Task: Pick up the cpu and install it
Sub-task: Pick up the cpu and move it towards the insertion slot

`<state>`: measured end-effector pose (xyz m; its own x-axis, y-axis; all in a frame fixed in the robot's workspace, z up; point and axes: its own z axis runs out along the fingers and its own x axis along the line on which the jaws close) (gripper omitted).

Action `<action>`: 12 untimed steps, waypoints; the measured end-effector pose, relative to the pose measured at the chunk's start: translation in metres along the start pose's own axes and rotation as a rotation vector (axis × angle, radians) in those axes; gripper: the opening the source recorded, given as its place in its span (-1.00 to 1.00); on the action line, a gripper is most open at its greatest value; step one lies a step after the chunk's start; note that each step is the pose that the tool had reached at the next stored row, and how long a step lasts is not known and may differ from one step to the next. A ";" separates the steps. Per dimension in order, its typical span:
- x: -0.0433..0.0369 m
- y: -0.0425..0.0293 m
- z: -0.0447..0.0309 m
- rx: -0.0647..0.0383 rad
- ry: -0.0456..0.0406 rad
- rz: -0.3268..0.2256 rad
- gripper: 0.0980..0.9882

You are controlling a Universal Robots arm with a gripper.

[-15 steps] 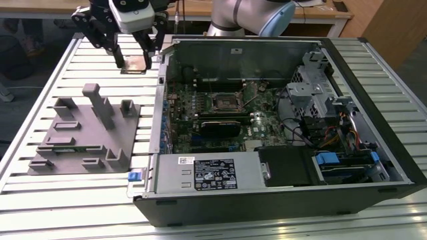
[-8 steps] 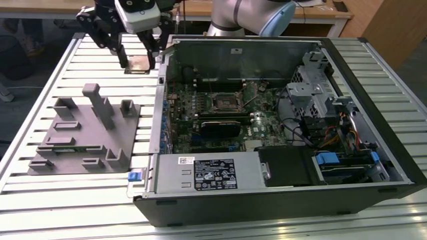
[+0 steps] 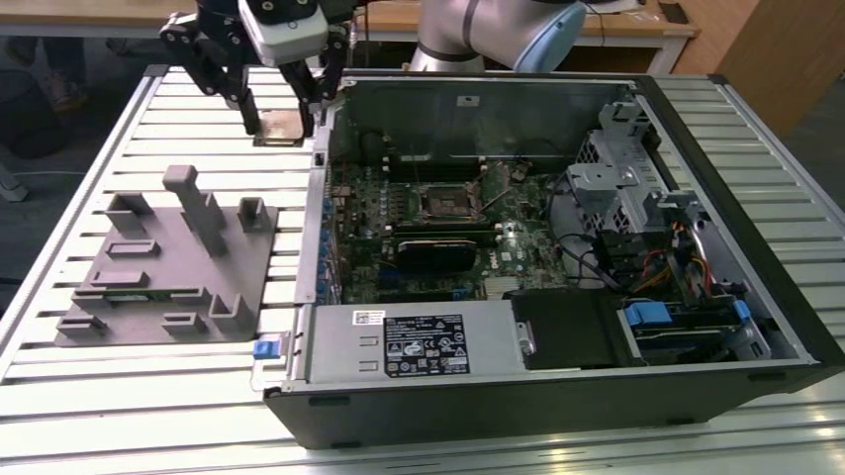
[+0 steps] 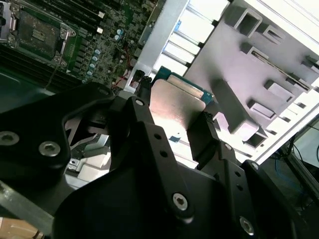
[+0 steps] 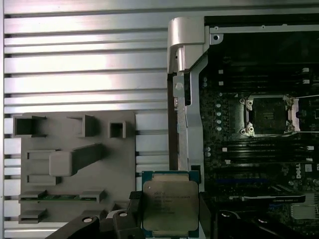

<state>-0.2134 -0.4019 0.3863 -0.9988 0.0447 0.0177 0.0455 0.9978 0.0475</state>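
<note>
One cpu (image 5: 170, 204) is pinched by two opposite edges in the pincer (image 3: 280, 129) and is held above the slatted table (image 3: 158, 109), just outside the wall of the open computer case (image 3: 739, 198). Its silvery printed top is presented in the first wrist view and a tan, glossy face in the second wrist view, while the whole case is taken in by the exterior view. One socket (image 5: 266, 115) is counted on the motherboard, along with one grey tray (image 5: 75, 164) and one green memory stick (image 5: 60, 196) lying in a tray slot.
</note>
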 end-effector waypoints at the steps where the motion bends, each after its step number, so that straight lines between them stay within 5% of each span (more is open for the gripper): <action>1: -0.0006 0.0000 0.0000 0.000 0.0000 0.000 0.00; 12: -0.0171 0.0010 -0.0003 0.000 0.0021 0.000 0.00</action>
<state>-0.1962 -0.4018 0.3863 -0.9988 0.0447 0.0198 0.0456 0.9978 0.0474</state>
